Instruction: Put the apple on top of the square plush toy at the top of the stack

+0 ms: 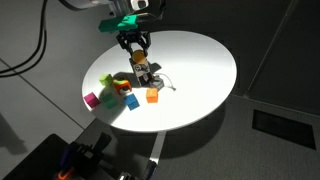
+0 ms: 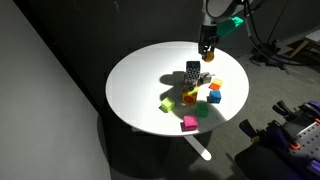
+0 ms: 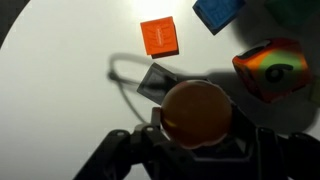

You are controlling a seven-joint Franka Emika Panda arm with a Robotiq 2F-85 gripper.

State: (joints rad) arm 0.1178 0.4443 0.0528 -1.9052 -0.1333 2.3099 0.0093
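My gripper [image 3: 198, 140] is shut on the apple [image 3: 197, 113], a round yellow-orange ball that fills the lower middle of the wrist view. In both exterior views the gripper [image 1: 135, 50] [image 2: 206, 50] hangs over the white round table [image 1: 200, 60], just above and beside the stack [image 1: 143, 73] [image 2: 192, 72]. The stack's marked top cube [image 3: 155, 82] peeks out from under the apple in the wrist view. Its dark grey top is mostly hidden.
Loose cubes lie near the stack: an orange cube [image 3: 160, 37] [image 1: 152, 96], a blue cube [image 3: 218, 12] [image 1: 131, 102], a multi-coloured cube [image 3: 272, 68], a magenta cube [image 1: 91, 99] [image 2: 189, 122]. A thin dark cable [image 3: 125, 75] loops on the table [image 2: 140, 75].
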